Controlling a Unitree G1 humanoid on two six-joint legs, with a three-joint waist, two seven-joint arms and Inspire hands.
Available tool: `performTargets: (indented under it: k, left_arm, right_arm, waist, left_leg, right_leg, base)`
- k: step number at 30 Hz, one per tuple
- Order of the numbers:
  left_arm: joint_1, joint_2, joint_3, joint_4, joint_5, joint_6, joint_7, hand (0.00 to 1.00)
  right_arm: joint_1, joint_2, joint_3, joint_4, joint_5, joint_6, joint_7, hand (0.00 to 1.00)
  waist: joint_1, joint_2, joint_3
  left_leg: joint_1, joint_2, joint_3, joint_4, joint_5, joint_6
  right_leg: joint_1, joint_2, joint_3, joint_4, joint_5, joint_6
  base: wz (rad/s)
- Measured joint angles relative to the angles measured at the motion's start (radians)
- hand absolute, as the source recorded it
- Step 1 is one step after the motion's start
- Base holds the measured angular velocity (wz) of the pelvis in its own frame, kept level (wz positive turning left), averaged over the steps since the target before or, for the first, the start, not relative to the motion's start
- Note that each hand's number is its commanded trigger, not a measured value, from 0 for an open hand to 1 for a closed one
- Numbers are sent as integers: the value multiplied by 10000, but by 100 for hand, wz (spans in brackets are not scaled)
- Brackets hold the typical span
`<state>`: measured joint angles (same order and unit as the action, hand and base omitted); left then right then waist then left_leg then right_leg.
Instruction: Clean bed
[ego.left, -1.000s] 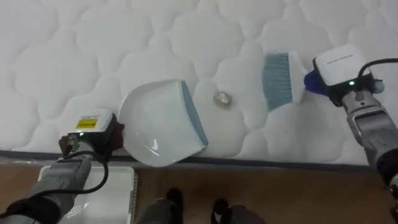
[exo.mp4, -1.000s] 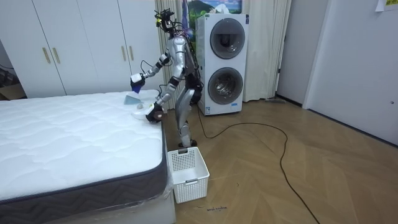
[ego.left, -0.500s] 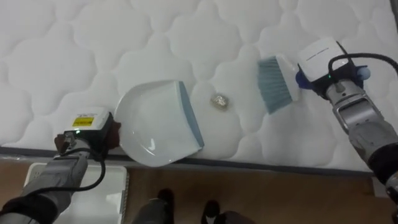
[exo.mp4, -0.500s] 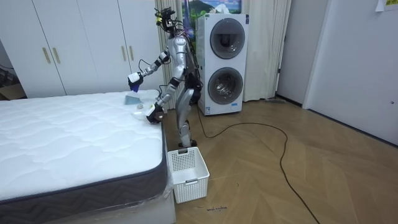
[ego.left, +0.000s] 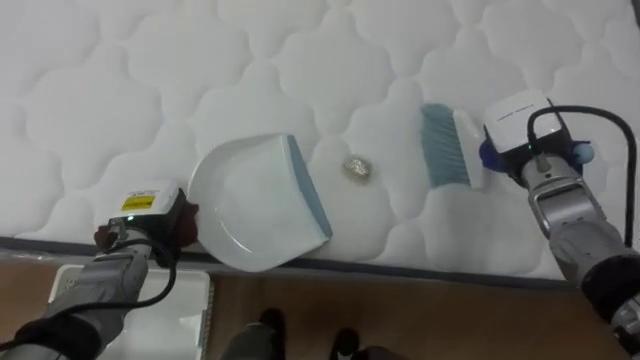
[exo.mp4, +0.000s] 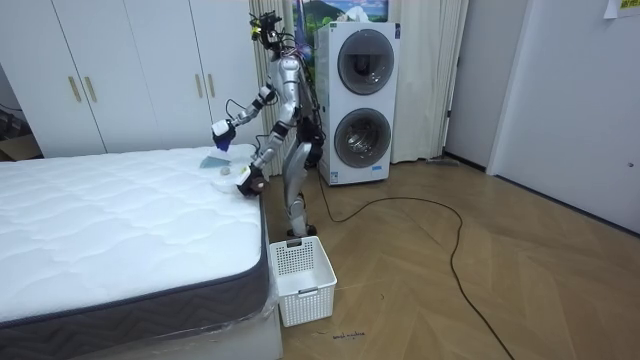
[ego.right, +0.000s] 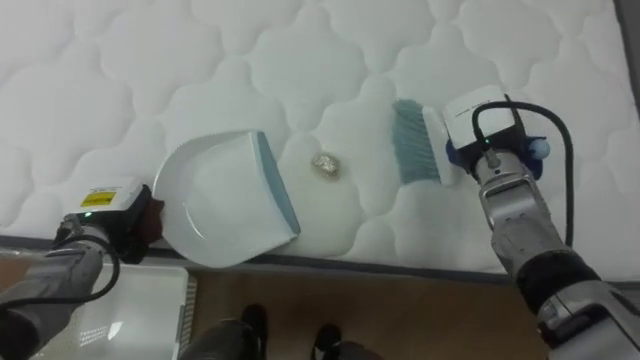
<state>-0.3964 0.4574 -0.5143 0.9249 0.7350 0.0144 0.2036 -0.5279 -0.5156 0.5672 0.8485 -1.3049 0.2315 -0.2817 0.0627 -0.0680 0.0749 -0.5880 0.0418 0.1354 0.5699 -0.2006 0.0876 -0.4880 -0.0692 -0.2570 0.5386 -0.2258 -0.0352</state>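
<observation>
dustpan (ego.left: 250, 205) at mattress (ego.left: 150, 90) edge; scrap (ego.left: 357, 168) between it, brush (ego.left: 445, 147); left hand (ego.left: 140, 215): can't tell fingers; right hand (ego.left: 525, 138) holds brush

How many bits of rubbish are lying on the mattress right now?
1. One small crumpled scrap lies on the mattress between the dustpan and the brush; more could hide under the dustpan.

A white basket (exo.mp4: 305, 295) sits on the wooden floor (exo.mp4: 450, 290), washing machines (exo.mp4: 358, 100) beyond.
</observation>
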Motion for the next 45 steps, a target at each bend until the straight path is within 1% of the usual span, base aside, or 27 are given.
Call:
performTargets:
  k: [4,8,10,13,17,23,24,25,26,27,28,29,30,32,34,37,40,45]
  left_arm:
    - [16,-38,-6,44,-70,19,-1,100]
    - [22,-49,-55,80,-243,81,-3,100]
    - [55,-50,-215,86,-435,145,-1,100]
    - [70,-48,-202,118,-483,241,-1,100]
    - [68,19,-175,-15,-483,310,9,100]
    - [73,20,-201,-49,-445,313,-26,100]
    - [91,21,-198,-16,-445,313,-28,100]
    - [128,25,-198,-7,-446,318,-47,100]
    - [148,24,-199,-9,-446,322,-74,100]
    - [201,23,-202,-12,-453,322,-117,100]
    - [250,23,-221,-13,-467,315,-116,100]
    - [278,22,-230,-13,-475,307,-115,100]
    - [314,23,-279,-9,-492,286,-98,100]
    - [319,18,-469,-8,-497,271,-5,100]
    - [363,15,-596,-8,-496,222,86,100]
    - [394,15,-598,25,-495,208,132,100]
    - [404,13,-610,76,-481,118,140,100]
    - [419,10,-609,120,-464,58,241,100]
  right_arm:
    - [28,66,2,-46,-105,0,-164,100]
    - [140,189,61,-447,-245,5,-206,100]
    - [437,115,238,-956,-291,103,-210,100]
    - [819,116,380,-1680,-413,111,-210,100]
    - [970,119,679,-2405,-418,118,-170,100]
    - [1021,154,1396,-3920,-392,75,775,100]
    - [1021,313,1541,-4130,-335,-3,851,100]
    - [1020,577,1647,-4293,-244,-113,907,100]
    - [1019,705,1692,-4343,-200,-173,906,100]
    - [1018,973,1762,-4417,-181,-256,907,100]
    - [1018,1198,1837,-4595,-148,-338,911,100]
    - [1017,1266,1882,-4714,-61,-396,910,100]
    - [1002,1350,2018,-4942,167,-577,909,100]
    - [988,1380,2252,-5201,514,-787,909,100]
    - [973,1584,2369,-5255,903,-1090,945,100]
    - [965,1711,2372,-5278,1016,-1317,1060,100]
    - [956,1625,2360,-5499,1177,-1433,1280,100]
    - [953,1644,2368,-5560,1446,-1511,1475,100]
  waist:
    - [-10,60,1]
    - [-58,56,-1]
    - [-63,46,-7]
    - [-82,26,-20]
    - [-111,16,-33]
    - [-122,-32,-68]
    - [-83,-90,-107]
    - [-10,-160,-159]
    - [6,-186,-191]
    - [18,-233,-241]
    - [39,-242,-250]
    - [44,-239,-252]
    - [68,-238,-252]
    - [132,-236,-252]
    - [205,-231,-250]
    - [244,-216,-249]
    - [245,-198,-244]
    - [254,-180,-241]
  left_leg:
    - [68,-13,10,-70,37,-56]
    - [119,-27,51,-211,105,-106]
    - [205,-21,72,-250,127,-140]
    - [180,-25,66,-291,168,-204]
    - [25,74,-19,-233,192,-279]
    - [69,139,-6,-273,255,-376]
    - [114,136,19,-337,280,-406]
    - [146,148,25,-366,294,-430]
    - [152,150,23,-369,303,-445]
    - [162,148,18,-370,324,-474]
    - [159,157,15,-367,329,-483]
    - [152,157,10,-371,333,-488]
    - [143,159,9,-386,333,-489]
    - [130,155,-5,-396,333,-489]
    - [116,152,-10,-395,331,-486]
    - [47,146,-23,-372,316,-461]
    - [46,125,-37,-324,273,-417]
    - [30,121,-36,-311,257,-413]
  right_leg:
    - [-21,-1,75,93,9,-23]
    - [-49,-3,103,123,18,-60]
    - [26,16,103,28,-17,-120]
    - [37,106,117,-112,-38,-170]
    - [-47,161,85,-210,1,-297]
    - [-55,228,115,-185,39,-372]
    - [-70,227,147,-173,52,-397]
    - [-83,238,167,-174,73,-434]
    - [-93,243,173,-171,82,-449]
    - [-113,247,182,-160,98,-477]
    - [-117,260,193,-161,99,-486]
    - [-119,261,185,-165,97,-489]
    - [-115,253,153,-165,91,-498]
    - [-111,229,101,-165,87,-503]
    - [-128,202,87,-157,82,-495]
    - [-196,172,81,-118,61,-466]
    - [-195,113,65,-6,-26,-438]
    - [-203,110,72,-5,-86,-434]
  base:
    - [-4]
    - [0]
    - [-4]
    - [-7]
    - [-4]
    - [-1]
    - [-8]
    - [-10]
    - [-5]
    - [0]
    - [0]
    - [0]
    - [4]
    - [5]
    - [2]
    - [0]
    - [5]
    - [0]
